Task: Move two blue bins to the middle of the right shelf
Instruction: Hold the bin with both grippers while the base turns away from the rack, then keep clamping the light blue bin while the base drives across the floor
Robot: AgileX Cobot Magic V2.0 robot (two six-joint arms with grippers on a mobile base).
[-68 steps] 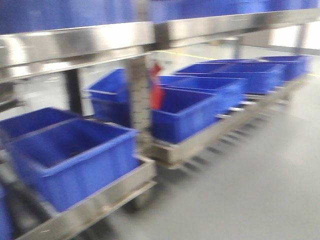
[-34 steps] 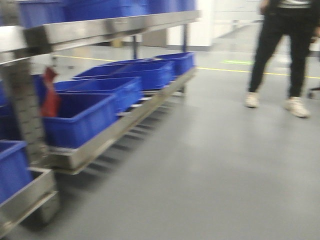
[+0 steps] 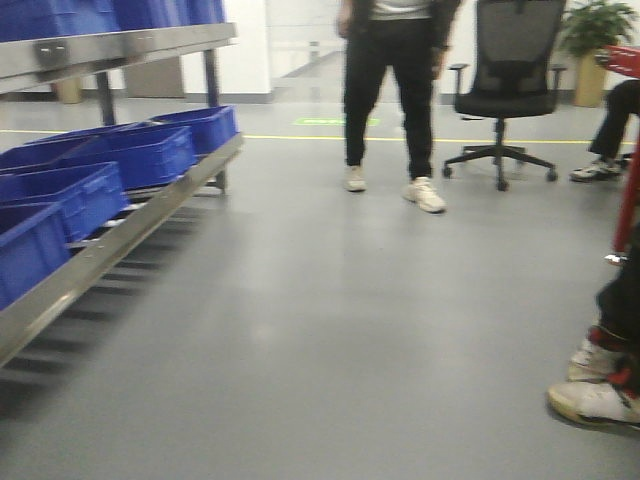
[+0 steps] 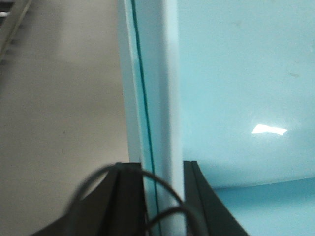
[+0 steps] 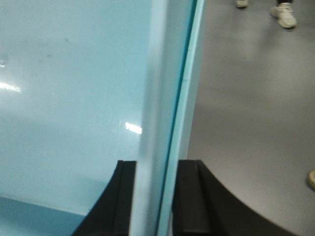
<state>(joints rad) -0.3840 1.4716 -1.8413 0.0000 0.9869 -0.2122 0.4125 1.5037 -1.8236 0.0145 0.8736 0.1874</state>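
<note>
The left jaws are two flat black plates with square-cut tips, their outer edges flaring out in a smooth curve toward the base. A thin dark grey cable (image 4: 93, 176) loops across the front of them, a second strand showing lower down. The right jaws are the same matte black, with matching squared tips and curved, widening flanks

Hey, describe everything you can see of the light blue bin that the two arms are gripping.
The light blue bin looks like pale, icy-blue plastic, smooth and glossy, with glare spots on its inner surface. Both wrist views are very close, so only its side walls and part of the interior show. The left gripper clamps one wall between its jaws, and the right gripper clamps the opposite wall. A thin dark line runs along each gripped wall, possibly a seam between nested bins. The bin is not in the front view.
</note>
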